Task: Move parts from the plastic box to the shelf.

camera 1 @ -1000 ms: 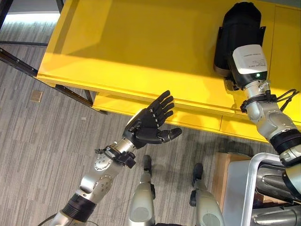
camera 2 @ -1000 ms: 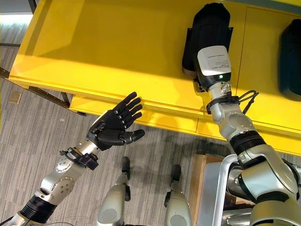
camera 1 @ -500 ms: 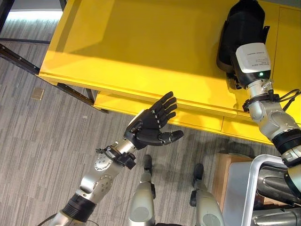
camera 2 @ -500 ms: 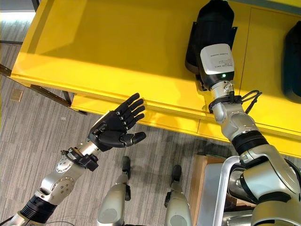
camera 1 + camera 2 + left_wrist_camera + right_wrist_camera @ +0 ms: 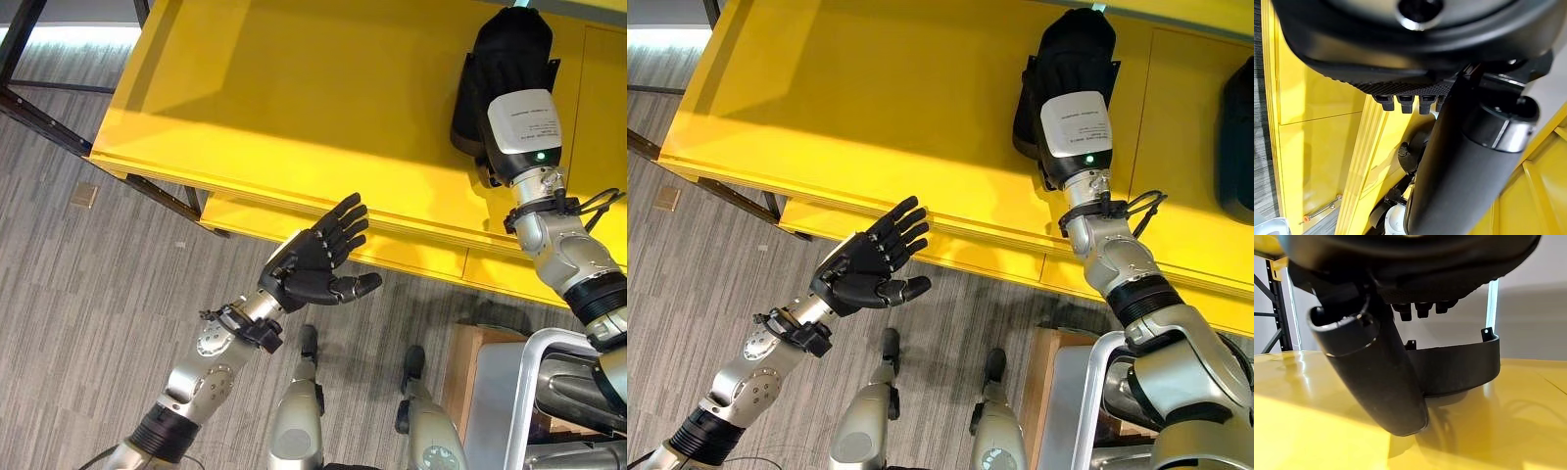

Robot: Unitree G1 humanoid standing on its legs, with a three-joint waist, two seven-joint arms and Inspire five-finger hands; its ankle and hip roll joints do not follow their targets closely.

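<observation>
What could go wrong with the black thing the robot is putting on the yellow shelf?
1. The right robot hand lies over the black part on the yellow shelf. Whether its fingers grip the part cannot be seen, so pulling back might drag it toward the front edge.
2. A second black part sits close on the same shelf, so a sideways swing might bump it.
3. The open left robot hand hovers by the shelf's front edge and might knock it.

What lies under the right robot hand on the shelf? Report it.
A black part lies on the yellow shelf beneath the right robot hand. The hand covers its near end, hiding any grip.
</observation>
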